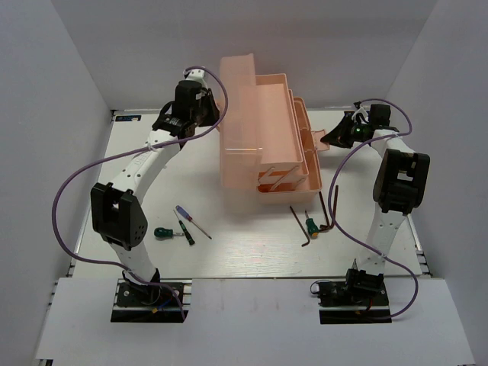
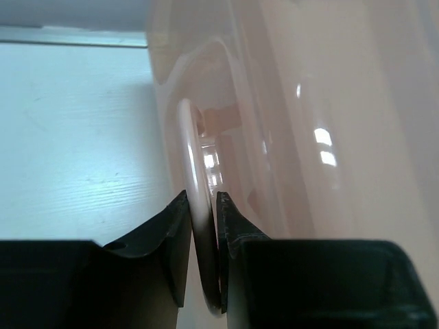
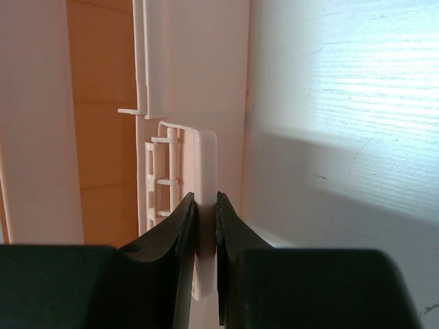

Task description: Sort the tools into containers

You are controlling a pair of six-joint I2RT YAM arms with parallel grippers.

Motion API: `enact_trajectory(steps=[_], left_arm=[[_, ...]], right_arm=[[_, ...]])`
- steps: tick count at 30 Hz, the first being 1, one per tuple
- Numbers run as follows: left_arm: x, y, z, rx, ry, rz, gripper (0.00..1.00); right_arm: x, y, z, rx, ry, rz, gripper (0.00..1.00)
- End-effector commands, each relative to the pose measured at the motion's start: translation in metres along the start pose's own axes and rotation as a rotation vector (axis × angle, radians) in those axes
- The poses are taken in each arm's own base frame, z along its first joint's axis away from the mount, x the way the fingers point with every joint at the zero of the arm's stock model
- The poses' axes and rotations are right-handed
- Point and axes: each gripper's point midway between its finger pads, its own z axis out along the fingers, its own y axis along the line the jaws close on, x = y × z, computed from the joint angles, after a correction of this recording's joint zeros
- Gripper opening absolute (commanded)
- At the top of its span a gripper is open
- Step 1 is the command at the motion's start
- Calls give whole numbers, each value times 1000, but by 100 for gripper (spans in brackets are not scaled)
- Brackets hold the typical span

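White tabletop (image 1: 244, 255), translucent peach-pink plastic toolbox (image 1: 263, 145) standing open at far middle
Left gripper (image 2: 204, 205) clamps the lid's curved handle (image 2: 190, 151), right gripper (image 3: 204, 205) pinches the front latch tab (image 3: 204, 161); thin screwdrivers (image 1: 188, 229) lie loose toward the left base, dark L-shaped hex keys (image 1: 297, 224) toward the right

Right gripper (image 3: 204, 204) tight around toolbox tab (image 3: 204, 156)

The toolbox (image 1: 267, 164) is set on the table (image 1: 137, 152) toward the back, flanked by both grippers — the left gripper (image 2: 202, 202) pinched on its left side, the right gripper (image 3: 204, 202) on its right. Before it to the left, a stubby screwdriver (image 1: 162, 232) is laid beside two thin screwdrivers (image 1: 183, 213); to the right, hex keys (image 1: 297, 223) are spread around a short screwdriver (image 1: 311, 226).
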Motion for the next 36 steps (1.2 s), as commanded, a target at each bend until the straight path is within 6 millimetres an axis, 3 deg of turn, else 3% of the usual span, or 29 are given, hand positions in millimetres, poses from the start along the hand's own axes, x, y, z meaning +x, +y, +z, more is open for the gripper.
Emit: enact_trajectory(steps=[1, 2, 5, 6, 9, 12, 23, 28, 36], left_arm=[[-23, 16, -26, -55, -62, 38, 6], [-16, 18, -24, -61, -46, 39, 23], [-12, 25, -30, -72, -40, 36, 40], [-8, 31, -32, -83, -34, 33, 53], [-5, 42, -38, -120, -29, 30, 75], [3, 64, -46, -189, -10, 23, 86], [12, 103, -79, -299, -9, 12, 87], [14, 124, -106, -372, -13, 12, 88], [22, 139, -124, -404, -12, 16, 88]], right_arm=[[-20, -30, -17, 103, -74, -49, 0], [-19, -31, -17, 104, -68, -43, 0], [-16, -31, -17, 101, -64, -45, 0], [-16, -31, -18, 102, -63, -42, 0], [-12, -32, -16, 98, -55, -39, 0], [-12, -31, -17, 97, -56, -43, 0], [-8, -30, -19, 93, -49, -37, 0], [-6, -29, -19, 90, -46, -38, 0], [-6, -28, -17, 82, -43, -19, 0]])
